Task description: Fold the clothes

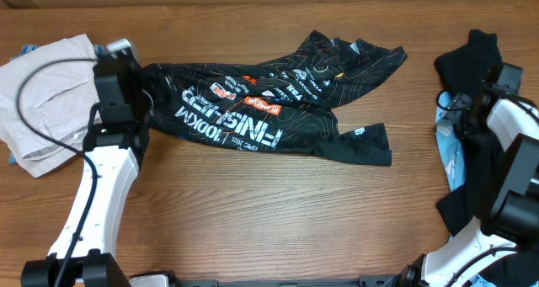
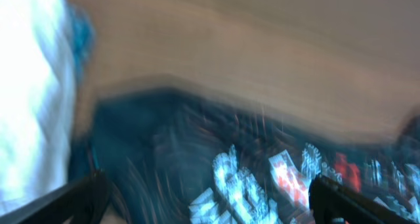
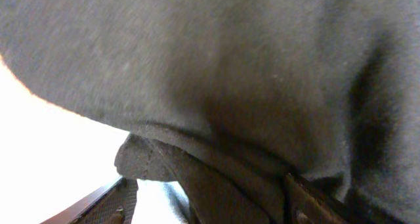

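Wooden table [image 1: 253, 203] bears the jersey [image 1: 278, 102], rumpled, lettering tilted; left tool [image 2: 207, 188] and right tool [image 3: 209, 184] apart.

Quick headcount, folks. One black short-sleeved jersey with thin orange contour lines and white lettering [image 1: 269, 102], dead centre on the one brown wooden surface [image 1: 253, 211]. One crumpled off-white pair of trousers [image 1: 42, 93] at 9 o'clock. One plain black garment [image 1: 476, 55] at 3 o'clock, with one light blue cloth [image 1: 449, 152] beside it. Two robot arms, the left arm [image 1: 97, 194] and the right arm [image 1: 514, 178]. Two end effectors too: the left end effector [image 2: 207, 184] and the right end effector [image 3: 210, 198].
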Robot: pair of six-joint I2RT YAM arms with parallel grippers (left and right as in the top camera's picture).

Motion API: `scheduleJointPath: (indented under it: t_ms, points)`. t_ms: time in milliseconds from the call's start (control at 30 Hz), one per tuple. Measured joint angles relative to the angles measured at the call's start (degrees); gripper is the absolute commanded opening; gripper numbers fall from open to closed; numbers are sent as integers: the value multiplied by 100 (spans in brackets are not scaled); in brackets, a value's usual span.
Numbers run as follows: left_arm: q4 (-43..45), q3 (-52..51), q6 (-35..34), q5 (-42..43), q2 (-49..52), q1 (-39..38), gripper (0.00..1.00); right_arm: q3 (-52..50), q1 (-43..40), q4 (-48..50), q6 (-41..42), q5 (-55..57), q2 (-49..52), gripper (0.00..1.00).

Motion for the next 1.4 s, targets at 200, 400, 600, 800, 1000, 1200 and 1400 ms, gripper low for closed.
scheduleJointPath:
  t_ms: [200,400,600,800,1000,1200,1400]
  points:
    - [-1692,9,-63,1097,26,-356,100,164,402,-483,-197,-192,-76,78]
    - [-2240,9,-96,1687,26,-1152,100,236,765,-704,-330,-302,-313,81]
    - [-1792,9,-409,1860,26,-2155,100,258,680,-846,-339,-350,-321,82]
    - [-535,15,-1189,1939,308,-3287,100,289,684,-929,-356,-514,-321,81]
    - [960,33,-2221,2050,1397,-4015,84,695,752,-1458,-361,-590,-354,80]
    - [1794,35,-3241,2118,2321,-4500,77,1093,769,-1731,-356,-627,-649,81]
    - [1794,35,-3687,1937,2555,-4553,74,1132,769,-1740,-358,-682,-752,81]
